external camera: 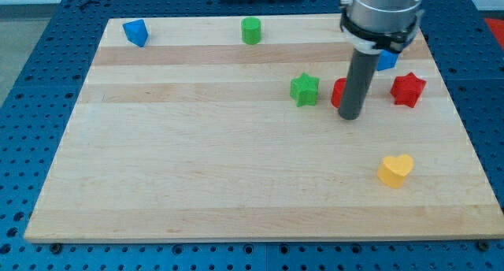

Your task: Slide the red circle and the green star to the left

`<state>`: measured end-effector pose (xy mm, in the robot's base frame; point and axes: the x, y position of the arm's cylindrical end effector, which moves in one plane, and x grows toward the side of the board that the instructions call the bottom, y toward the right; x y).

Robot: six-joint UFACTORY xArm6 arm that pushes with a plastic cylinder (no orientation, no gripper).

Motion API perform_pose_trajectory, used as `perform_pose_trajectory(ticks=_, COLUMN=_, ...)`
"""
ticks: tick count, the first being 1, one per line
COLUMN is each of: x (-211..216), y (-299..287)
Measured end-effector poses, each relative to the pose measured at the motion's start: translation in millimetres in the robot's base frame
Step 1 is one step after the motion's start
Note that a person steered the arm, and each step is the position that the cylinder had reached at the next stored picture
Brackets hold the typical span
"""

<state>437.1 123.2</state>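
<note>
The green star (304,90) lies on the wooden board (197,176) right of centre, in the upper half. The red circle (339,92) sits just to its right, mostly hidden behind my rod. My tip (350,115) rests on the board directly in front of the red circle, at its lower right edge, about a block's width right of the green star.
A red star (408,89) lies right of the rod. A blue block (387,61) shows partly behind the rod. A yellow heart (394,170) lies at lower right. A green cylinder (250,31) and a blue block (135,32) sit along the top edge.
</note>
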Motion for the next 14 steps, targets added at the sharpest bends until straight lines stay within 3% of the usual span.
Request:
perform_pose_trajectory(ticks=4, x=1.1, y=90.2)
perform_pose_trajectory(ticks=8, x=-40.4, y=19.6)
perform_pose_trajectory(ticks=11, x=-41.2, y=-12.6)
perform_pose_trajectory(ticks=14, x=-41.7, y=-91.2)
